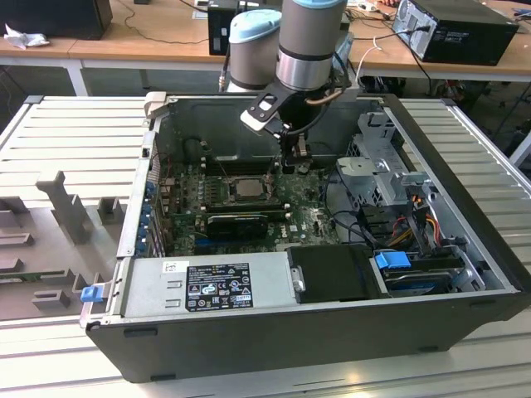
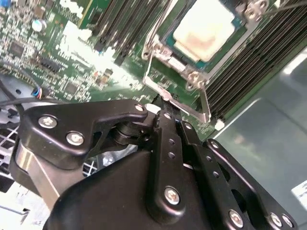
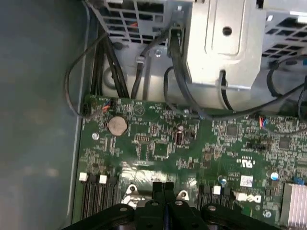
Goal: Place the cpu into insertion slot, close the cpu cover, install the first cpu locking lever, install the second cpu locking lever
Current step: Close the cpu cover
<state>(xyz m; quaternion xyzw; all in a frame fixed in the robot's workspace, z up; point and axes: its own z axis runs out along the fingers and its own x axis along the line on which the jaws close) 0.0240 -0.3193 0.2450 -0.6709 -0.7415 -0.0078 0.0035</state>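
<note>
Status: cpu (image 2: 206, 28) is in the slot (image 1: 264, 194), flat and square to it, pale metal top facing up, so step one looks done. Cover (image 2: 169, 53) reads as down: a silver frame hugs the chip's edges and the top shows through its window, with nothing hinged up in the exterior view. Levers are the open item. In the second wrist view a thin rod (image 2: 149, 60) runs along one side of the socket and a flat metal arm (image 2: 180, 103) crosses its nearest corner; I can't tell whether either is hooked under its catch, so I'd count both lever steps as unfinished. Gripper (image 2: 160, 112) sits low over the board (image 3: 158, 143), just beside that corner of the socket, on the exterior view's right of the chip and slightly farther back. Fingers (image 3: 157, 188) are pressed together tip to tip in the first wrist view, with nothing seen pinched between them. The tips look very close to the flat arm, but contact can't be confirmed. Chip top looks clean, no visible tilt or lifted corner.
</note>
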